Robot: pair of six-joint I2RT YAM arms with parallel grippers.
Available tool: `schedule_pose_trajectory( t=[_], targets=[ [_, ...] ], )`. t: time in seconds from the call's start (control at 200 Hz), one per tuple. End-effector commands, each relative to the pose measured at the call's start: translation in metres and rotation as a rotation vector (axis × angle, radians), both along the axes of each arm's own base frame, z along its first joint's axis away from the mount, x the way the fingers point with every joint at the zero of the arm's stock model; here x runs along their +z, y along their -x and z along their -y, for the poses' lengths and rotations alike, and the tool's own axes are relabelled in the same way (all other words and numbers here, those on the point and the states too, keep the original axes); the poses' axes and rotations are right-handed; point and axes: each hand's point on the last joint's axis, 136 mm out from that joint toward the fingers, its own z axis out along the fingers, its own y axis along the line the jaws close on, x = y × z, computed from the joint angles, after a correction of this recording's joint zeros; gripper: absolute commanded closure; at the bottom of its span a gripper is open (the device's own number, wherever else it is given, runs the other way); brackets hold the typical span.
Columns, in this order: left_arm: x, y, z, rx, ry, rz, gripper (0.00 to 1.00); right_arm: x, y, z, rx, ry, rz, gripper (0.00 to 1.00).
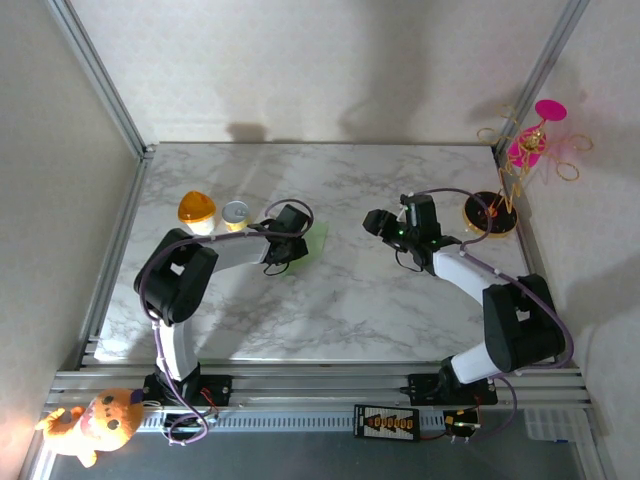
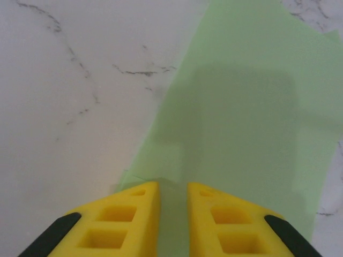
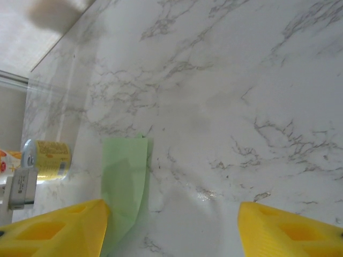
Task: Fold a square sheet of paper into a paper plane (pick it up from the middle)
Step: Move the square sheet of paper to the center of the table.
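The square sheet of paper (image 1: 314,243) is pale green and lies on the marble table left of centre. My left gripper (image 1: 290,240) is down on its near-left part. In the left wrist view the paper (image 2: 241,118) fills the right half. The yellow fingers of my left gripper (image 2: 173,184) stand a narrow gap apart, with a low ridge of paper rising between the tips. My right gripper (image 1: 372,222) hovers to the right of the sheet. It (image 3: 172,206) is wide open with bare marble between the fingers, and the paper (image 3: 124,171) shows beside its left finger.
A small yellow tin (image 1: 235,212) and an orange-lidded cup (image 1: 197,209) stand just left of the paper at the back. A pink-and-gold ornament stand (image 1: 525,150) occupies the back right corner. Metal frame rails border the table (image 1: 330,320).
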Motion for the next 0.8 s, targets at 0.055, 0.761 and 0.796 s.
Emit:
schedule_pose_trajectory(
  t=[0.055, 0.761, 0.796],
  targets=[
    [-0.012, 0.002, 0.009, -0.035, 0.030, -0.032, 0.80, 0.002, 0.001, -0.018, 0.035, -0.050, -0.028, 0.34],
    [-0.021, 0.035, 0.083, -0.260, 0.103, -0.065, 0.85, -0.068, 0.063, -0.057, 0.042, -0.243, -0.390, 0.50],
    [-0.022, 0.035, 0.083, -0.259, 0.100, -0.065, 0.85, -0.071, 0.065, -0.060, 0.046, -0.241, -0.403, 0.50]
  ],
)
